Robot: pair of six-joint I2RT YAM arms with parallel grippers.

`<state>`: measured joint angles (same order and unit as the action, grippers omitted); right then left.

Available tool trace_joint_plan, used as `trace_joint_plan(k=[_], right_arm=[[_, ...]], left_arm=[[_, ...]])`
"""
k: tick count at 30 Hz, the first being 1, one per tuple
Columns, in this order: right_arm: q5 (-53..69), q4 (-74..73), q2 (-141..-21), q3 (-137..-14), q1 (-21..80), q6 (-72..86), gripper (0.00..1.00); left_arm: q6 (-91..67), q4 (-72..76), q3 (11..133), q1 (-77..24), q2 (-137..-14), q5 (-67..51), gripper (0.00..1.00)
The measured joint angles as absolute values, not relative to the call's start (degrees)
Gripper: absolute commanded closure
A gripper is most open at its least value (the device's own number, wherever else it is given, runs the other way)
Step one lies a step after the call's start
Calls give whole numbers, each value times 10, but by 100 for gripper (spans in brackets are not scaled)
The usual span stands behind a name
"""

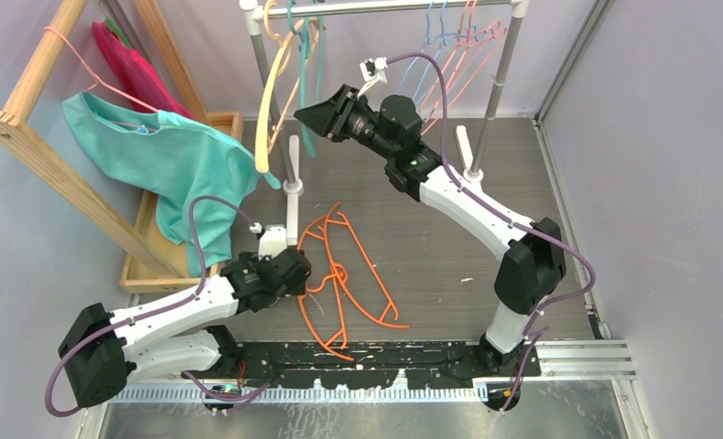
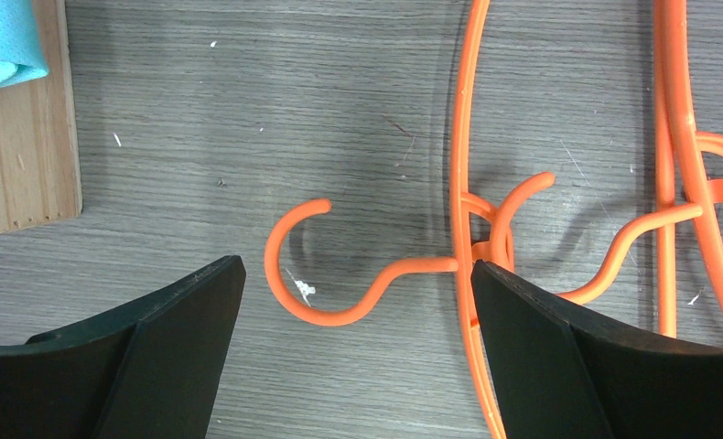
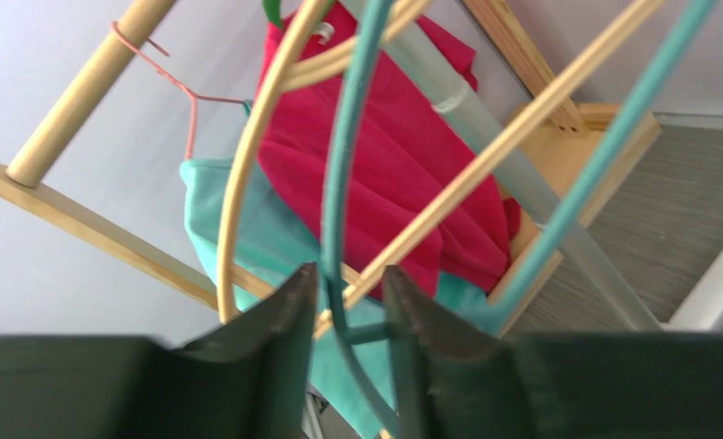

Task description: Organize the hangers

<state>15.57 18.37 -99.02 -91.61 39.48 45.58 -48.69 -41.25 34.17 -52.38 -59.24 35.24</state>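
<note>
The orange hangers (image 1: 349,274) lie tangled mid-table. The left gripper (image 2: 356,267) hangs spread wide over one hook (image 2: 294,265), holding nothing. Lifting that one would likely drag its neighbour along. At 12 o'clock the right gripper (image 3: 350,274) flanks a teal hanger (image 3: 339,165) on the rail (image 1: 385,7). I cannot tell whether it pinches, and a tug might unseat the tan-yellow hanger (image 1: 268,101). At 9 o'clock, the teal shirt (image 1: 175,155) hides the wooden tray's (image 1: 225,123) contents.
</note>
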Motion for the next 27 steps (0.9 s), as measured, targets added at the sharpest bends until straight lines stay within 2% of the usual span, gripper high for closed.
trace_joint_plan(k=[4, 7, 12, 17, 22, 27], right_arm=[[151, 163, -978, -899, 391, 442, 28], [141, 141, -937, -864, 392, 423, 18], [115, 97, -830, -806, 410, 369, 16], [74, 44, -754, -760, 485, 286, 18], [16, -35, -724, -662, 565, 205, 21], [-15, -111, -722, -563, 587, 161, 22]], left_arm=[[-487, -415, 342, -524, -592, 353, 2], [-487, -417, 342, -524, -592, 353, 2], [-487, -417, 344, -524, -596, 352, 2], [-487, -416, 361, -524, -619, 349, 2], [-486, -418, 386, -519, -627, 340, 2], [-473, -442, 434, -499, -628, 333, 2]])
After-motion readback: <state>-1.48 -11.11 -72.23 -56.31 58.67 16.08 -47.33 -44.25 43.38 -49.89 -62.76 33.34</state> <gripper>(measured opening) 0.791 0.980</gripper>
